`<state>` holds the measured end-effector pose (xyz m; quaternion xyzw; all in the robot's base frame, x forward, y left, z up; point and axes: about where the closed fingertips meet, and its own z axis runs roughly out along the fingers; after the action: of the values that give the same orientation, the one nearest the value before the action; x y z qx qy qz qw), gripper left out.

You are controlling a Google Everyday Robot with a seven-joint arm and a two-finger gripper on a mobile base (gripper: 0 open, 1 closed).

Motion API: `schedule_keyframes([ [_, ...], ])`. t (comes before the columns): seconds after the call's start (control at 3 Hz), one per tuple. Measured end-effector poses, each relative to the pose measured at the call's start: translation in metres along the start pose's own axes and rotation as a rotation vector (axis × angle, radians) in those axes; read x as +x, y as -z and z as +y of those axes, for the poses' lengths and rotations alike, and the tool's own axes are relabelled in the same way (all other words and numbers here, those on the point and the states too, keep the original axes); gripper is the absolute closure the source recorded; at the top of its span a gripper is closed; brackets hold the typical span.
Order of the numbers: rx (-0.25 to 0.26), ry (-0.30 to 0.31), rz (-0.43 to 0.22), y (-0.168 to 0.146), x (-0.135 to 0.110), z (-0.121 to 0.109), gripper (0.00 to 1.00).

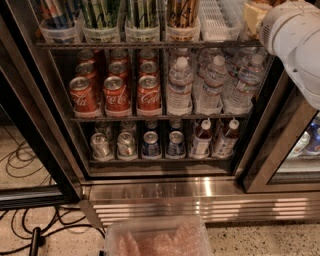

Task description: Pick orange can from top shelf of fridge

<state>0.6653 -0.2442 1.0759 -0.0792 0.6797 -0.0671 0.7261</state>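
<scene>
Gripper (pixel 254 15) hangs by the top shelf (pixel 150 45) of the fridge (pixel 165 190) (partly open, closing). The orange can (pixel 182 11) stands to its left. Reaching sideways might bump the white divider (pixel 217 20) between them and knock the can over.

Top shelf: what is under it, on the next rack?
Red cola cans left, water bottles right; rows behind are covered. The gripper sits at the top shelf's right end.

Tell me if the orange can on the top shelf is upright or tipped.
Upright: the orange can stands straight in its clear cup on the top shelf, top cropped. The gripper is at upper right, apart from it.
</scene>
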Motion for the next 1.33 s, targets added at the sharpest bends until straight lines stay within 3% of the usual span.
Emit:
schedule_keyframes([
  [0.33,0.0,0.0,0.0,0.0,0.0,0.0,1.0],
  [0.67,0.0,0.0,0.0,0.0,0.0,0.0,1.0],
  [1.0,-0.038,-0.042,0.002,0.004,-0.01,0.005,1.0],
  [1.33,-0.102,-0.094,-0.025,0.013,-0.043,0.016,1.0],
])
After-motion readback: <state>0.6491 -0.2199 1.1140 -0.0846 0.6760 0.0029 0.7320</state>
